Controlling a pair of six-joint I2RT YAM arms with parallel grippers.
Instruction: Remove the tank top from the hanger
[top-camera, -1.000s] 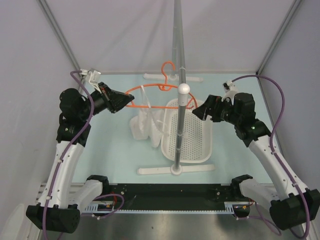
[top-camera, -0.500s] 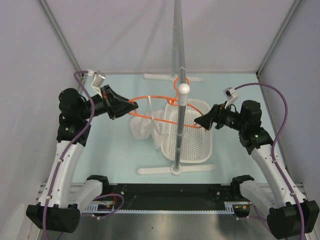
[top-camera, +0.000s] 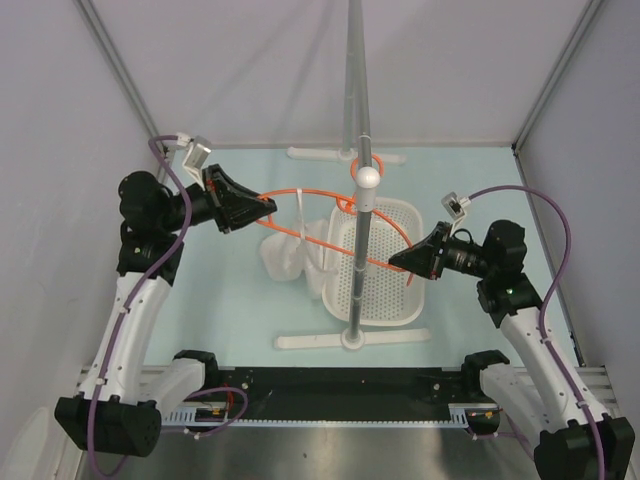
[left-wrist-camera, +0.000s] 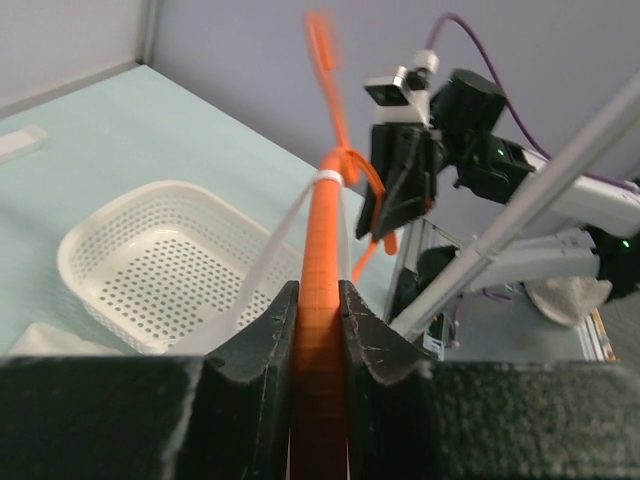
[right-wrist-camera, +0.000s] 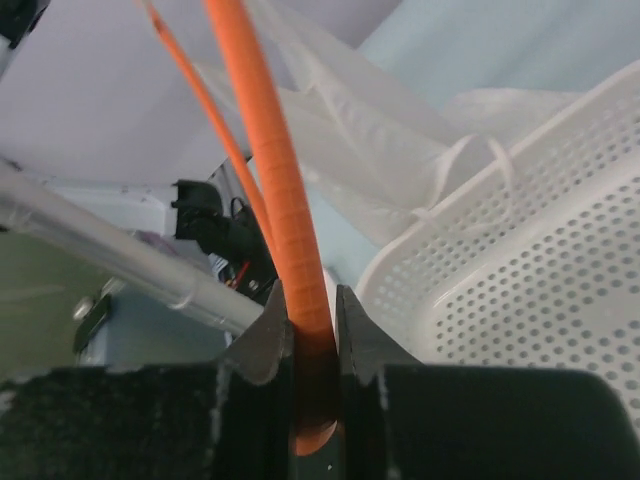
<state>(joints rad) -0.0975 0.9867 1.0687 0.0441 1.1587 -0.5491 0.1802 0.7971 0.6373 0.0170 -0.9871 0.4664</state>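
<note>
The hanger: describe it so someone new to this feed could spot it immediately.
Find the upright grey pole with the white ball, mid-table. Crossing it, pinched at each end by the left gripper and the right gripper, is the hanger. It is the only orange thing: a thin curved rod, unlike the white basket below and the white tank top hanging from it.

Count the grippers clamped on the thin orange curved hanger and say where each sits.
2. The left gripper clamps the thin orange curved hanger at its left end; the right gripper clamps its right end. Neither is hidden.
</note>
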